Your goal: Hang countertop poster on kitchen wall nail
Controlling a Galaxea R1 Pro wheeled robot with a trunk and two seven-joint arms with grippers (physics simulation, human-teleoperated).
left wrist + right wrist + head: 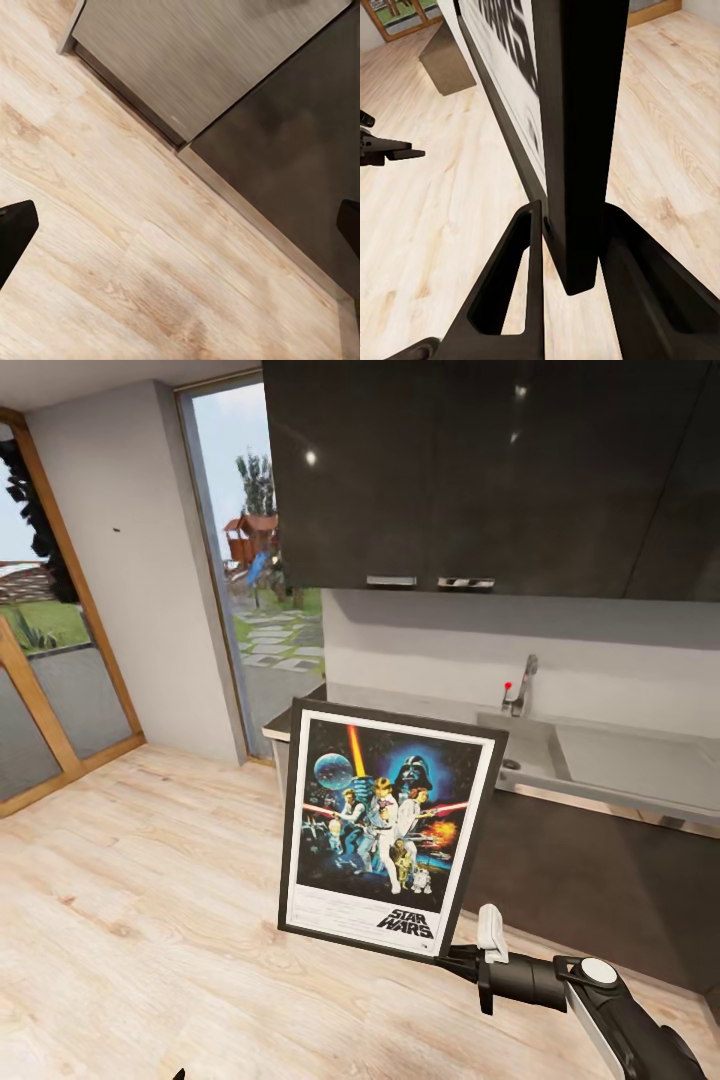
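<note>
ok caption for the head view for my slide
Right end effector holds the framed Star Wars poster upright by its lower corner, above the wood floor beside the kitchen countertop.

Black-framed Star Wars poster (385,828) upright, slightly tilted; before the kitchen countertop (640,755)

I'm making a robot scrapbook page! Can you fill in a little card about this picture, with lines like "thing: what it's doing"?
poster: held upright above the wood floor, off the countertop, slightly tilted
right end effector: shut on the poster's lower corner, frame edge pinched between both fingers
left end effector: open, holding nothing, pointing down at the floor
kitchen countertop: pale grey, behind the poster, with a sink and tap
wall nail: small dark dot on the pale wall panel to the left, nothing hanging on it
</note>
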